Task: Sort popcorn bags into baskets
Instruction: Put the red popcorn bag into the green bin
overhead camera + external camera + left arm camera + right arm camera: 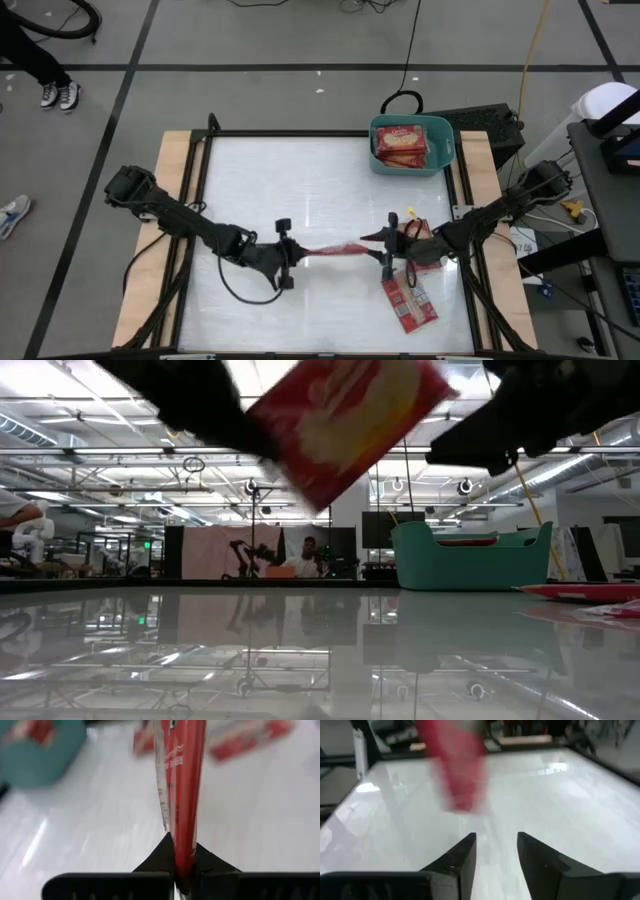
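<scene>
Mid-counter [330, 190]: we see the left end effector [292, 254] clamping a popcorn bag [335, 248].
Right end effector [385, 246]: parted, at 3 o'clock; we judge it a handover.

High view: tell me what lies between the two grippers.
One red popcorn bag spans the gap, clamped by the left gripper. The right gripper stands open beside its other end, as the high view shows.

Partly legible text on the held packet.

white table [320, 180], black cable [408, 60], sneakers [58, 95]
</scene>
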Motion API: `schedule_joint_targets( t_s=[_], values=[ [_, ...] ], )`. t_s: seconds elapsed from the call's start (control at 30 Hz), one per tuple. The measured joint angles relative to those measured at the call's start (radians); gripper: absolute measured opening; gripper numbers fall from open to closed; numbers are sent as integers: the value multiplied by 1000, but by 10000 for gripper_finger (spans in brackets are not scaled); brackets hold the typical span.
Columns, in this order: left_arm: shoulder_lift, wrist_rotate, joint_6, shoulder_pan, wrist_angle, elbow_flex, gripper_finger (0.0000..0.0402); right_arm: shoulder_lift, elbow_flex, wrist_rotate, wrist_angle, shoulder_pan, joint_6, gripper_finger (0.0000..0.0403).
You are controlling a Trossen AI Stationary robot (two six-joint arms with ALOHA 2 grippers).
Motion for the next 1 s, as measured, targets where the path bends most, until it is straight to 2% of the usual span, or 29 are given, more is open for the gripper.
schedule_joint_targets(
  t_s=[0.13,0.3,0.5,0.83,1.0],
  values=[
    [-49,87,-53,30,-141,-1,5,-16,75,-21,-149,0,49,145],
    [-68,203,-95,68,-263,0,5,-14,287,-105,-364,0,-49,145],
    [-51,311,-151,113,-357,0,7,-8,470,-107,-499,-24,-89,146],
    [-46,357,-151,128,-385,0,7,92,508,-165,-519,-99,-85,146],
    [-46,359,-152,145,-437,0,4,170,507,-245,-490,-161,-80,146]
  ],
)
